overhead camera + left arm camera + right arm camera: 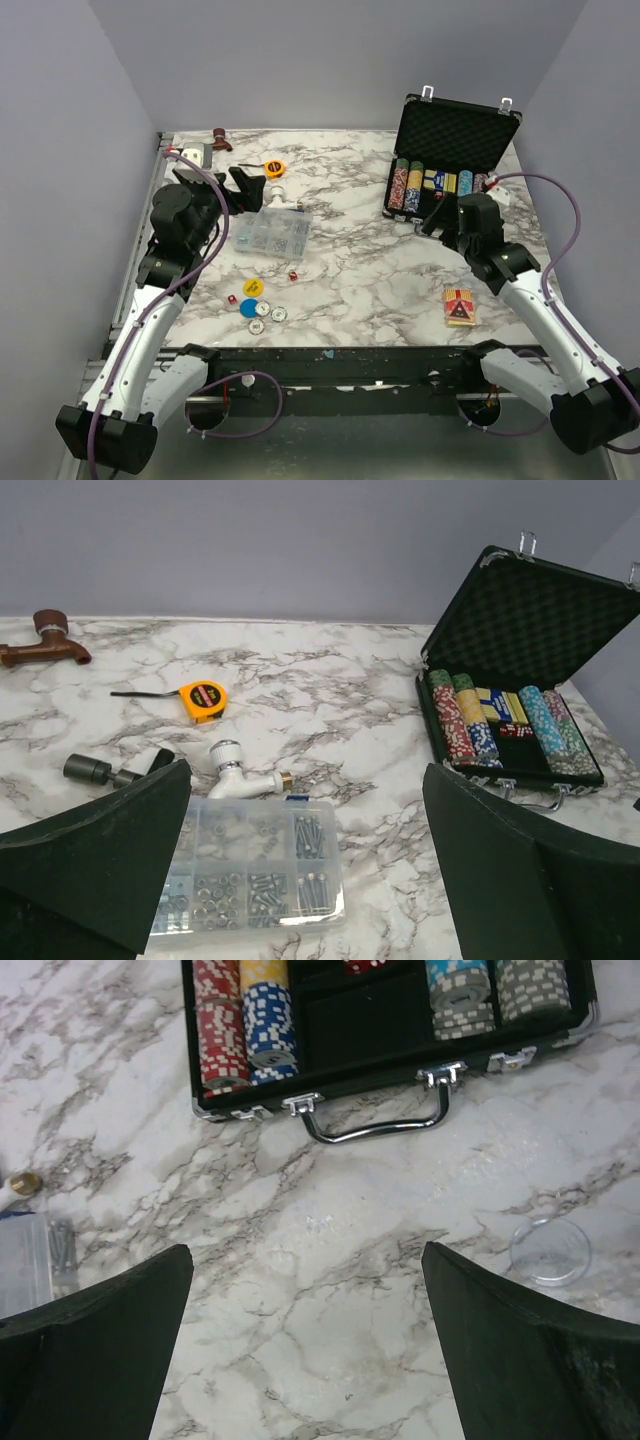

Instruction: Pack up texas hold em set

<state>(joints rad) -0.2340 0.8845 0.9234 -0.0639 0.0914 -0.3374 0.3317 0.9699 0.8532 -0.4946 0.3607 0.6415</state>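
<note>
The black case point(455, 130) stands open at the back right, foam lid upright, with rows of poker chips point(408, 186) inside. It also shows in the left wrist view point(530, 615) and the right wrist view point(365, 1025), where its silver handle point(380, 1128) faces me. The orange card box point(460, 306) lies near the front right. A yellow disc point(254, 287), a blue disc point(247, 307), white discs point(260, 325) and red dice point(293, 275) lie front left. My left gripper point(248, 190) point(306, 770) is open and empty above the compartment box. My right gripper point(436, 217) point(305, 1252) is open and empty in front of the case.
A clear compartment box point(270, 232) point(250, 870) of small parts, a white tap point(240, 775), a yellow tape measure point(273, 167) point(203, 698), a black fitting point(100, 772) and a brown tap point(45, 640) lie at the left. A clear round lid point(550, 1252) lies near the case.
</note>
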